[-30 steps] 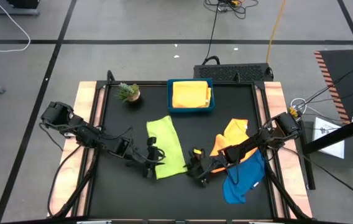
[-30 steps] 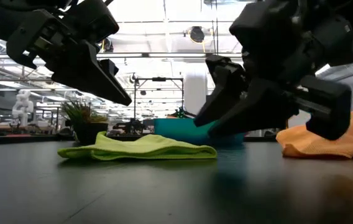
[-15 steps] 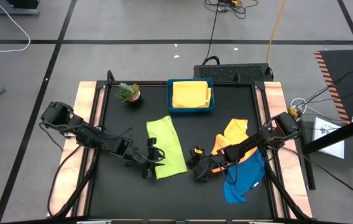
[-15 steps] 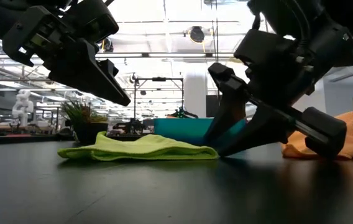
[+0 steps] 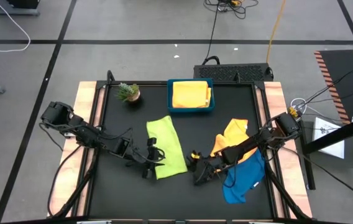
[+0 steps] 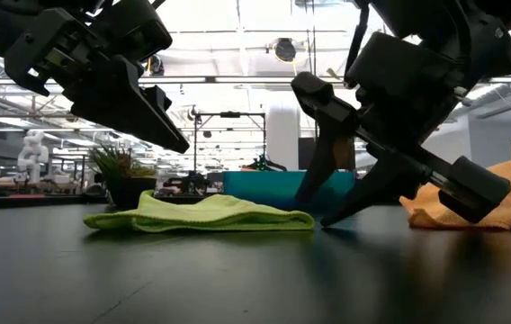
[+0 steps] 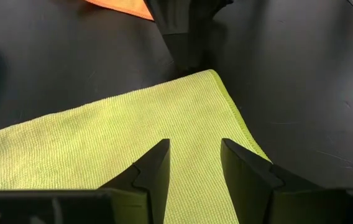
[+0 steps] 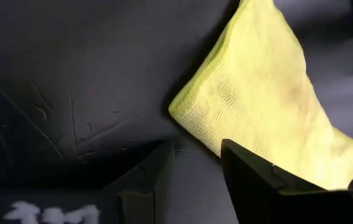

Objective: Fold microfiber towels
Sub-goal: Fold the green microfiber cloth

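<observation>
**Black tabletop, lime towel half done**

High view: your lime green towel (image 5: 166, 147) lies centre, both grippers at its lower corners; orange towel (image 5: 233, 134) and blue towel (image 5: 243, 179) sit crumpled lower right, unfolded.

Left wrist: left gripper (image 7: 194, 163) hovers, fingers apart, empty.

Right wrist: right gripper (image 8: 196, 163) gapes beside a corner.

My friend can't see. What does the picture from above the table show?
Two dark robot arms reach toward a lime green towel lying flat on a black table. Orange and blue towels lie to its right, and a blue tray holds a yellow towel.
</observation>
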You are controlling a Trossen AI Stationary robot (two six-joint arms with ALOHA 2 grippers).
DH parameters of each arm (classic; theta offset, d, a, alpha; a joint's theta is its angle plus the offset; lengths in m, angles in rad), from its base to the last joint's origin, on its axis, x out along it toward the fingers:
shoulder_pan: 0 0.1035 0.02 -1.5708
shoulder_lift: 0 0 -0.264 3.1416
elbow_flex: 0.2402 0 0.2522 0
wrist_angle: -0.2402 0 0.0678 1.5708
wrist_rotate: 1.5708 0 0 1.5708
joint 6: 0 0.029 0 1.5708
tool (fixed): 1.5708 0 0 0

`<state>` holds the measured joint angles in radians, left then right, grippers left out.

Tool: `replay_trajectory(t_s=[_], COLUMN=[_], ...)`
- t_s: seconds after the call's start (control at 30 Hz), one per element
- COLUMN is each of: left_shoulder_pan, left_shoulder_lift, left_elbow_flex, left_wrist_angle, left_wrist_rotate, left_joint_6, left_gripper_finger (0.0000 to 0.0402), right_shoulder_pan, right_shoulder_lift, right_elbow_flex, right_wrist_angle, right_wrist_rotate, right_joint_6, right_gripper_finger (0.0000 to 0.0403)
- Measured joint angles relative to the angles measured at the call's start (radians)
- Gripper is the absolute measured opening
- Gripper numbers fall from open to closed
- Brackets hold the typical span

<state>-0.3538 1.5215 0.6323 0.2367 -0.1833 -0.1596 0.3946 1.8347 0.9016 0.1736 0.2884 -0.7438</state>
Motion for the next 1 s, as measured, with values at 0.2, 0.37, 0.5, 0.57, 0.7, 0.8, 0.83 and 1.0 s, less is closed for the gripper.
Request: replay_trajectory(t_s=[0.2, 0.37, 0.5, 0.57, 0.7, 0.8, 0.83, 1.0], left_shoulder_pan=[0.0, 0.0, 0.0, 0.001, 0.001, 0.001, 0.001, 0.001], left_shoulder_lift=[0.0, 0.0, 0.0, 0.0, 0.0, 0.0, 0.0, 0.0], left_elbow_flex=[0.0, 0.0, 0.0, 0.0, 0.0, 0.0, 0.0, 0.0], left_wrist_angle=[0.0, 0.0, 0.001, 0.003, 0.002, -0.004, -0.004, -0.008], left_wrist_rotate=[0.0, -0.001, -0.001, -0.001, -0.002, -0.002, -0.002, -0.002], left_joint_6=[0.0, 0.0, -0.001, -0.002, -0.012, -0.026, -0.027, -0.027], left_gripper_finger=[0.0145, 0.0145, 0.0145, 0.0145, 0.0145, 0.0145, 0.0145, 0.0145], right_shoulder_pan=[0.0, 0.0, 0.007, 0.011, 0.013, 0.012, 0.011, 0.01], right_shoulder_lift=[0.0, 0.012, 0.072, 0.114, 0.149, 0.144, 0.145, 0.146], right_elbow_flex=[0.0, 0.002, 0.049, 0.085, 0.131, 0.132, 0.132, 0.132], right_wrist_angle=[0.044, 0.049, 0.044, 0.04, 0.025, 0.023, 0.023, 0.018], right_wrist_rotate=[-0.001, -0.004, 0.0, 0.0, 0.0, -0.001, -0.002, -0.009], right_joint_6=[-0.054, -0.071, -0.097, -0.115, -0.12, -0.115, -0.112, -0.083], right_gripper_finger=[0.0125, 0.0125, 0.0125, 0.0125, 0.0125, 0.0124, 0.0122, 0.008])
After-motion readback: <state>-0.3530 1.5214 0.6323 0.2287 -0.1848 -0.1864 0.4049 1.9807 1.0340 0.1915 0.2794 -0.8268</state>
